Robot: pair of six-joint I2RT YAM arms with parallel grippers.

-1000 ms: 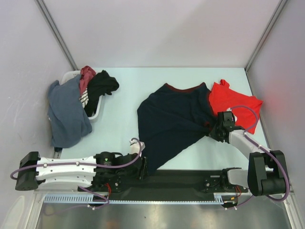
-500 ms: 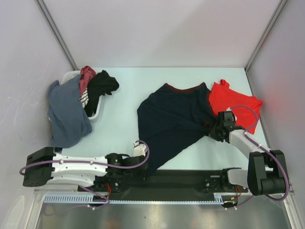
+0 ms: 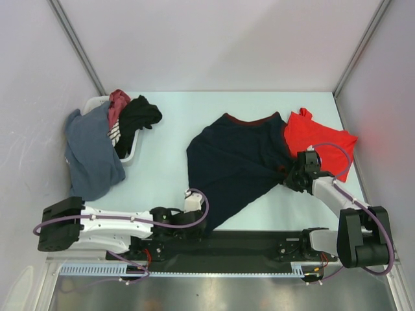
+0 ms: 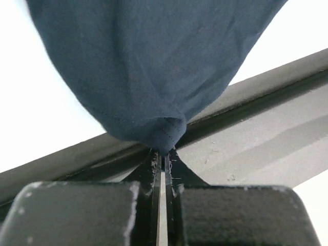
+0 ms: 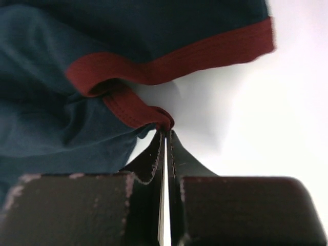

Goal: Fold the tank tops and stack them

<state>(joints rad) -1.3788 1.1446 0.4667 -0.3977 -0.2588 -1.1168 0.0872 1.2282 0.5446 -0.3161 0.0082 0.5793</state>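
Left hand pinching navy top, soft, creased

Navy tank top — maroon trim; bright red tank top.

— Where's the navy tank top?
— Spread unfolded mid-table, maroon trim at the far edge, narrowing to a near corner.
— And the red tank top?
— Rumpled just right of it, touching its edge.
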